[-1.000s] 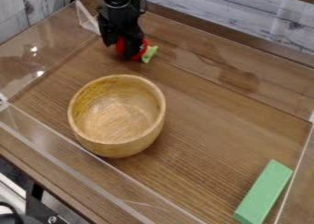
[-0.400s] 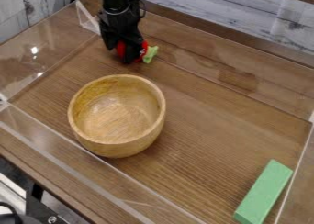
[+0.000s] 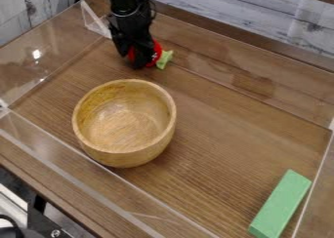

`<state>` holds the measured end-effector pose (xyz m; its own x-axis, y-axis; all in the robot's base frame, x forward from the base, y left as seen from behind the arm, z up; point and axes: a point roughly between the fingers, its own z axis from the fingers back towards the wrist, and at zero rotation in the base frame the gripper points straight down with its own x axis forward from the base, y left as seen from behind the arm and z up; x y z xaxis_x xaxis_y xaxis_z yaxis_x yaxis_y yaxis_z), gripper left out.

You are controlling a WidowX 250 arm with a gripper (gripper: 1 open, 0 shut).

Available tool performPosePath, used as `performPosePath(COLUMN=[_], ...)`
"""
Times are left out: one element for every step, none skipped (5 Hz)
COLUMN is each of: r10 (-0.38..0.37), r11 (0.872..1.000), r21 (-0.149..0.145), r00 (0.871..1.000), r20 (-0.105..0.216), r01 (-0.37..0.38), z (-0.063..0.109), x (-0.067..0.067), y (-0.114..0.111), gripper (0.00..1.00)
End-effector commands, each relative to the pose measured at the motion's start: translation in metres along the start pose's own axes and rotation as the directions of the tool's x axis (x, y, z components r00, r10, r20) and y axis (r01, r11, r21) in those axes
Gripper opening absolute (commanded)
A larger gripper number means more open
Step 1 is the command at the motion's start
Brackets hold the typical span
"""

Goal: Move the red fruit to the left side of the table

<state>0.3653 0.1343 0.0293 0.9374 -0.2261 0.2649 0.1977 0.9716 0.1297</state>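
Jaws (image 3: 133,53) of the black arm reach down over the red fruit (image 3: 154,55) near the far end of the counter (image 3: 216,110), partly covering it; whether they grip it or merely surround it, I cannot tell. Its green leafy stem (image 3: 164,59) points toward the right of the view. Nearer the camera sits the round wooden bowl (image 3: 124,123), apart from the fruit. A green rectangular block (image 3: 279,205) lies in the near right corner.
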Motion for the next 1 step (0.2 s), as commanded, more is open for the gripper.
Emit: performPosePath(r10=[-0.025], r11=[1.0], r21=[0.014], r00=[0.998], r20=[0.06], r01=[0.024], z=[0.0203], x=[0.0166], y=[-0.0043], gripper=[0.0])
